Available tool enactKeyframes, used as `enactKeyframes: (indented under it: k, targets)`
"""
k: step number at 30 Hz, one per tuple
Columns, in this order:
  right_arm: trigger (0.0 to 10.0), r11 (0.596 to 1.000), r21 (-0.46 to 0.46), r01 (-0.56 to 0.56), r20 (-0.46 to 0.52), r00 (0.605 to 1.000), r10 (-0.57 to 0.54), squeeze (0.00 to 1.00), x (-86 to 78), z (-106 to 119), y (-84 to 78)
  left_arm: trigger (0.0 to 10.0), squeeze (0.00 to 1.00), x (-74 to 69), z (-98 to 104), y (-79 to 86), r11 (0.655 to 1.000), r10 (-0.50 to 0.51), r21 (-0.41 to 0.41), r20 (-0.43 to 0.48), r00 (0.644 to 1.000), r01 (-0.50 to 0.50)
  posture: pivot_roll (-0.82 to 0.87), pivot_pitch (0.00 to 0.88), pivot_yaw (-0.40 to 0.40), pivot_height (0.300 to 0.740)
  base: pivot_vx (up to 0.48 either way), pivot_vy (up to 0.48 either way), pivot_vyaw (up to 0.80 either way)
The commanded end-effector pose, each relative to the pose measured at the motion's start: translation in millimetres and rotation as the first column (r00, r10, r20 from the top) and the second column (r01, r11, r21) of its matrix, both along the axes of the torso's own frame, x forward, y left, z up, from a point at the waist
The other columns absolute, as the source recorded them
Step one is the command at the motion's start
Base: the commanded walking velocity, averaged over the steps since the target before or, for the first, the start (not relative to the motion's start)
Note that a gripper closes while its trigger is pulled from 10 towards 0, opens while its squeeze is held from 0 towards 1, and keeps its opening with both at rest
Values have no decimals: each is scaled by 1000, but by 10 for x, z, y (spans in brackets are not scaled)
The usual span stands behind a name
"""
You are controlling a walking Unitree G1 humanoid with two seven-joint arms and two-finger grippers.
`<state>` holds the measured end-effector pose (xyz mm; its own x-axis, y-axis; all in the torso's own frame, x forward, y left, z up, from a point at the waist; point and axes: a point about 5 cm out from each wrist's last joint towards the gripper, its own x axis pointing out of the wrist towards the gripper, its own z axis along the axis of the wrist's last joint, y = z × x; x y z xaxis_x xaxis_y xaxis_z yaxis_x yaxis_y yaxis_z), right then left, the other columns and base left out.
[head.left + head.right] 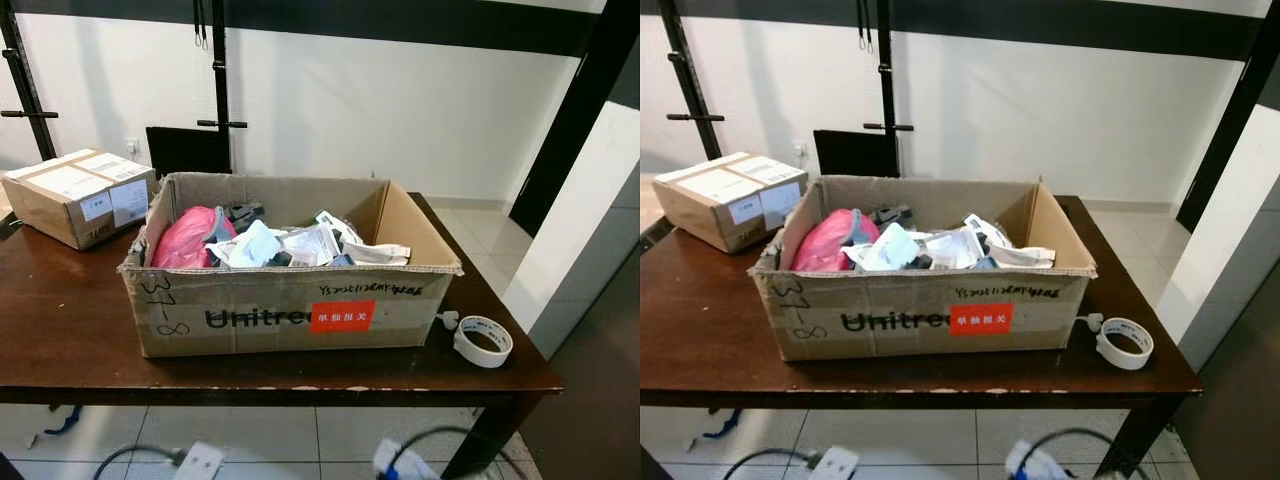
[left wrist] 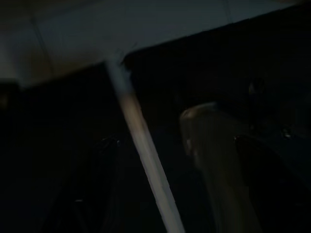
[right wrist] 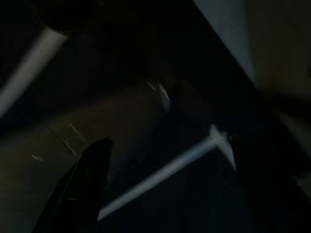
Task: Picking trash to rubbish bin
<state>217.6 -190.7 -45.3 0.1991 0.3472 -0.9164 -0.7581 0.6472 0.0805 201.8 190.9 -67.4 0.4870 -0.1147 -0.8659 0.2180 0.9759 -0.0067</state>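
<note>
An open cardboard box [image 1: 290, 310], printed with black lettering and a red label, sits on a dark wooden table [image 1: 60, 330] heaped with trash; a pink plastic bag [image 1: 188, 240] lies at its left end, with crumpled white wrappers and papers [image 1: 300, 245] and some grey pieces piled toward the middle and right; no rubbish bin can be made out. The contents look light and soft, likely to crush and slide under a pinch; the pink bag is probably slippery film, best taken by a bunched fold near its top instead of across its smooth side; the wrappers would be easiest caught by a raised edge or corner standing clear of the heap; the box itself, if it is to be carried, looks stiff enough at its walls but flexible along the worn rim. A roll of white tape [image 1: 483, 340] lies on the table just beside the box's right front corner; a smaller sealed carton [image 1: 80, 195] stands close beside it at the table's back left. Both arms appear to be moving below the tabletop; the wrist views are very dark, showing faint tile lines and the shadowy left gripper [image 2: 165, 189] and right gripper [image 3: 160, 194]; whether either pair of fingers is spread or closed cannot be told.
</note>
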Motion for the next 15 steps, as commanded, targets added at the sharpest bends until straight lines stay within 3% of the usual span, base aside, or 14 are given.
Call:
enactKeyframes:
  k: [1,3,6,7,9,10,13,15]
  targets:
    - [10000,994,-69,89,69,994,-84,0,-89,-128,-39,10000,0,-59,-43,22,996,84,-25,13,996,-84,58,46,-61,740,0,0,0]
    - [10000,988,-73,139,92,987,-132,0,-107,-159,-34,10000,0,-62,-43,44,993,110,-32,24,994,-109,57,45,-61,740,0,0,0]
    - [10000,913,-58,403,117,911,-395,0,-169,-248,-43,10000,0,-94,-61,123,979,201,-48,22,979,-200,56,39,-57,740,0,0,0]
    - [10000,913,-58,403,117,911,-395,0,-169,-248,-43,10000,0,-94,-61,123,979,201,-48,22,979,-200,56,39,-57,740,0,0,0]
    - [10000,859,-69,507,130,858,-496,0,-205,-282,-60,10000,0,-92,-60,126,975,217,-56,37,976,-214,66,26,-59,740,0,0,0]
    - [10000,859,-69,507,130,858,-496,0,-205,-282,-60,10000,0,-92,-60,126,975,217,-56,37,976,-214,66,26,-59,740,0,0,0]
    - [10000,796,-46,603,131,794,-594,0,-283,-337,-44,10000,0,-50,-32,117,958,281,-99,104,954,-271,66,9,-59,740,0,0,0]
    - [10000,785,-35,618,135,782,-609,0,-293,-346,-34,10000,0,-42,-28,114,953,295,-107,120,948,-283,66,7,-60,740,0,0,0]
